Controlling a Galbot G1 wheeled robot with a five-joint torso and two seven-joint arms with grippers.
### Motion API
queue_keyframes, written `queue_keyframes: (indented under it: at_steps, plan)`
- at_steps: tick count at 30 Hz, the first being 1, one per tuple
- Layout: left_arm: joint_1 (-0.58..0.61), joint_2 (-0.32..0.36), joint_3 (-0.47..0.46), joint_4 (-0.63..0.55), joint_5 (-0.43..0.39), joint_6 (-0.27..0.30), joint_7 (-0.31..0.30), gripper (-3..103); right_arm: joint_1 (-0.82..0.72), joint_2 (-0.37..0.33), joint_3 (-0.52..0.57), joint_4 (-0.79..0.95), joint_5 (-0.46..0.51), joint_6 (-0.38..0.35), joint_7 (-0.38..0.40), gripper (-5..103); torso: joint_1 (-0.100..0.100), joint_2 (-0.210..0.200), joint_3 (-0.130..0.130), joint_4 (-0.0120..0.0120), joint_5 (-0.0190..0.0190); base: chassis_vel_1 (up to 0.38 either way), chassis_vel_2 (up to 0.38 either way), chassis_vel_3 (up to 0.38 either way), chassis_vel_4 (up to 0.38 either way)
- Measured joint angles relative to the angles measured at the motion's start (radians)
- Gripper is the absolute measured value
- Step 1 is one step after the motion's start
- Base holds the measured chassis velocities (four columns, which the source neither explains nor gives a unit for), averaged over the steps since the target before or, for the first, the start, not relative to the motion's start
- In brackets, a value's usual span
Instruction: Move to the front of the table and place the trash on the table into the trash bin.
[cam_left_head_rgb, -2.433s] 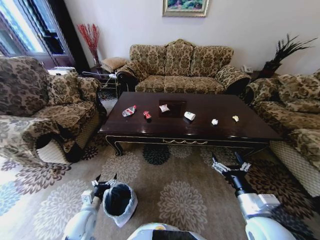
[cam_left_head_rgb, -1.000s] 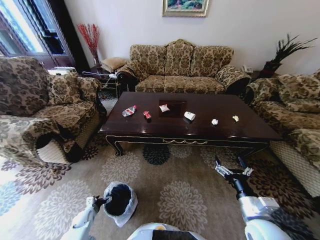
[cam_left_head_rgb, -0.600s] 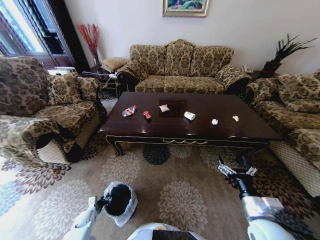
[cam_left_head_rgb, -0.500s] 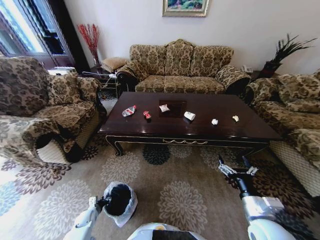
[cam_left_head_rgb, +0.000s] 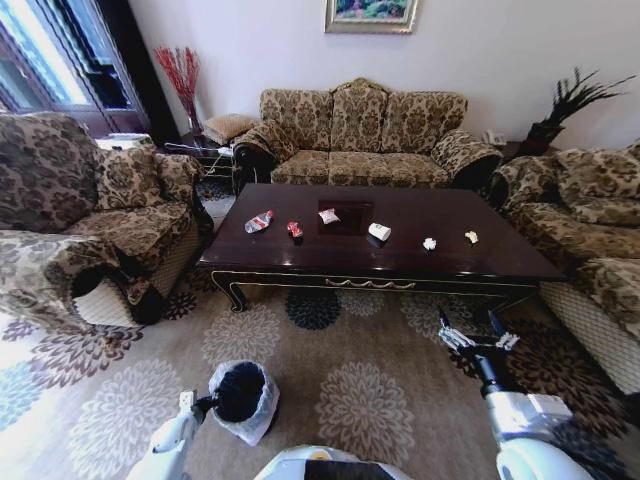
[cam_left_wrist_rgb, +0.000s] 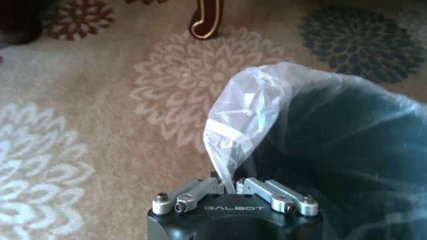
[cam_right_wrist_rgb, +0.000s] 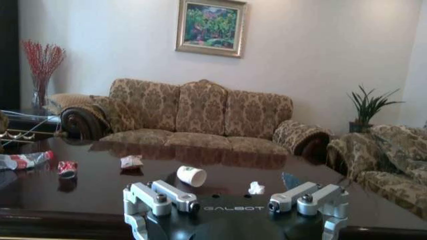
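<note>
Left gripper (cam_left_wrist_rgb: 228, 186): pinching the liner of the trash bin (cam_left_head_rgb: 243, 398), low on the carpet.
Right gripper (cam_left_head_rgb: 478, 338): hanging wide open before the table (cam_left_head_rgb: 480, 262).
Trash (cam_left_head_rgb: 294, 230): lying along the tabletop.

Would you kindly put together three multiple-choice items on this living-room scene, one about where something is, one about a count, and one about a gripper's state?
1. Where is the trash bin?
A. On the table
B. On the carpet by the left gripper
C. On the sofa

2. How many trash items lie on the table?
A. Two
B. Four
C. Six

3. What state is the right gripper in?
A. Open, holding nothing
B. Shut on the cup
C. Shut on the bottle

Answers: 1 B, the left gripper pinches the bin's liner on the floor; 2 C, six pieces line the tabletop; 3 A, its fingers are spread apart.
</note>
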Motion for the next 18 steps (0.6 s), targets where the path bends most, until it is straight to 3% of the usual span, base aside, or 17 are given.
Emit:
queue_keyframes:
  at_steps: [5,6,7,8,11,12,14,18]
  plan:
    - [0.03,-0.009,-0.02,-0.092,-0.007,0.011,-0.053,3,0.011,0.002,-0.002,-0.002,0.001,-0.014,0.009,100,0.0,0.0,0.0,0.0006,-0.0008,0.0,0.0,0.0,0.0]
    - [0.054,-0.012,-0.037,-0.179,-0.019,0.011,-0.067,3,0.017,-0.004,-0.003,0.0,0.003,-0.025,0.011,100,0.0,0.0,0.0,0.0006,0.0007,0.0,0.0,0.0,0.0]
    - [0.074,-0.014,-0.051,-0.256,-0.031,0.011,-0.072,3,0.024,-0.011,-0.003,0.001,0.005,-0.033,0.012,100,0.0,0.0,0.0,0.0006,0.0006,0.0,0.0,0.0,0.0]
    - [0.074,-0.014,-0.051,-0.256,-0.031,0.011,-0.072,3,0.024,-0.011,-0.003,0.001,0.005,-0.033,0.012,100,0.0,0.0,0.0,0.0006,0.0006,0.0,0.0,0.0,0.0]
    - [0.13,-0.024,-0.105,-0.489,-0.053,0.0,-0.095,3,0.048,-0.022,-0.006,0.009,0.012,-0.062,0.016,100,0.0,0.0,0.0,0.0,0.0004,0.0,0.0,0.0,0.0]
    - [0.13,-0.024,-0.105,-0.489,-0.053,0.0,-0.095,3,0.048,-0.022,-0.006,0.009,0.012,-0.062,0.016,100,0.0,0.0,0.0,0.0,0.0004,0.0,0.0,0.0,0.0]
    - [0.157,-0.036,-0.154,-0.65,-0.042,-0.012,-0.116,3,0.066,-0.027,-0.011,0.018,0.021,-0.08,0.02,100,0.0,0.0,0.0,0.0005,0.0006,0.0,0.0,0.0,0.0]
    - [0.176,-0.039,-0.188,-0.813,-0.04,-0.007,-0.139,3,0.077,-0.033,-0.012,0.027,0.032,-0.091,0.022,100,0.0,0.0,0.0,0.0004,0.0004,0.0,0.0,0.0,0.0]
